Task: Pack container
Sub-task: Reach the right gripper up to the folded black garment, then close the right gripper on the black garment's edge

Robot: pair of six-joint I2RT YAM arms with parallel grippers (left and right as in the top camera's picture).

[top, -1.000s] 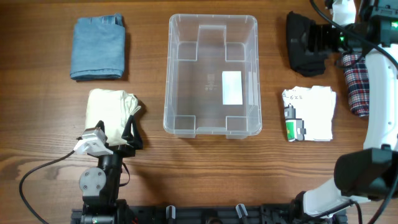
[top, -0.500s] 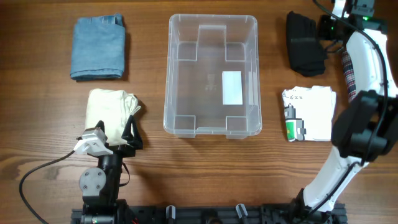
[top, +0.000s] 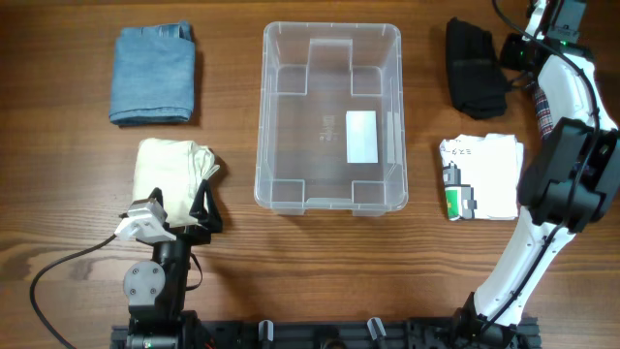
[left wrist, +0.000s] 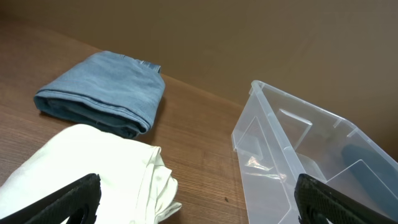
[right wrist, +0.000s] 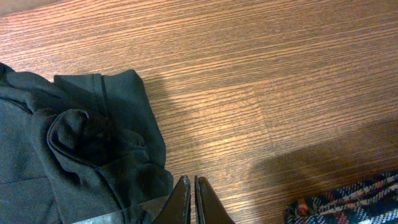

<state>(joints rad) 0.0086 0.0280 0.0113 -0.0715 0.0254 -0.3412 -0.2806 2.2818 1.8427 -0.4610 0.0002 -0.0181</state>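
Observation:
The clear container (top: 329,194) stands in the middle of the table with only a white label on its base; its near corner shows in the left wrist view (left wrist: 273,155). My left gripper (top: 205,206) (left wrist: 199,202) is open well above the table, over the near end of the cream folded cloth (top: 170,170) (left wrist: 81,168). At the far right my right gripper (top: 510,52) (right wrist: 193,193) is shut with nothing between its fingers. It hovers over bare wood just right of the black garment (top: 475,68) (right wrist: 68,149).
A folded blue denim piece (top: 152,74) (left wrist: 102,90) lies at the back left. A white folded shirt (top: 489,174) with a green tag lies right of the container. A plaid cloth (top: 548,126) (right wrist: 348,202) lies at the far right, partly under my right arm.
My right gripper was open over the black garment; it has shut empty and shifted right, off the garment's edge, with the arm swung round. The left arm has not moved.

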